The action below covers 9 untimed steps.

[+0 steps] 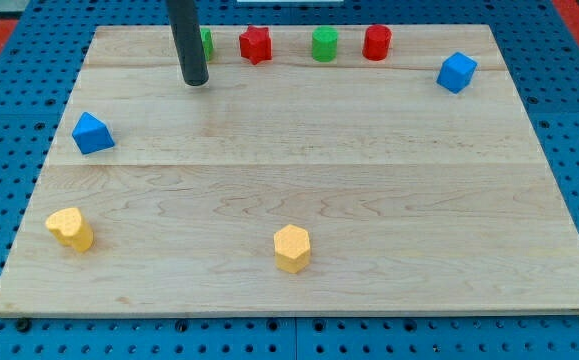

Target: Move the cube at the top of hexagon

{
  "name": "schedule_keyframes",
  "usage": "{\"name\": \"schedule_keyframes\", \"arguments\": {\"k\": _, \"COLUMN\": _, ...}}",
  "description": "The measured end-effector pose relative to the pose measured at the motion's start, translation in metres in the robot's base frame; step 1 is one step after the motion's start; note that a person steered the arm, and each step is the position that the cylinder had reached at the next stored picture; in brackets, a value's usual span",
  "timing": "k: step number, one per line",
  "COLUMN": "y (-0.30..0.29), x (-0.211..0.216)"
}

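Note:
A blue cube [457, 72] sits near the board's top right corner. A yellow hexagon [292, 248] stands near the view's bottom, at the middle. My tip [196, 82] rests on the board at the top left, far from both. It stands just in front of a green block [206, 43] that the rod partly hides.
Along the top edge stand a red star-like block [256, 44], a green cylinder [325, 44] and a red cylinder [377, 42]. A blue triangular block [92, 133] is at the left. A yellow heart-shaped block [71, 228] is at the bottom left. The wooden board [369, 180] lies on a blue pegboard.

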<state>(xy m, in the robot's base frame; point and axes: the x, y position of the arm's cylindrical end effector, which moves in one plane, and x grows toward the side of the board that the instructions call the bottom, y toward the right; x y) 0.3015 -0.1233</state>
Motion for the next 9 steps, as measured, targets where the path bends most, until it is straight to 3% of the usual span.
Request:
{"name": "schedule_keyframes", "arguments": {"k": 3, "y": 0.002, "x": 0.000}}
{"name": "schedule_keyframes", "arguments": {"k": 4, "y": 0.047, "x": 0.008}}
{"name": "schedule_keyframes", "arguments": {"k": 5, "y": 0.165, "x": 0.041}}
{"name": "schedule_keyframes", "arguments": {"k": 6, "y": 0.308, "x": 0.048}}
{"name": "schedule_keyframes", "arguments": {"k": 7, "y": 0.412, "x": 0.025}}
{"name": "schedule_keyframes", "arguments": {"k": 8, "y": 0.424, "x": -0.005}}
{"name": "schedule_keyframes", "arguments": {"k": 9, "y": 0.348, "x": -0.003}}
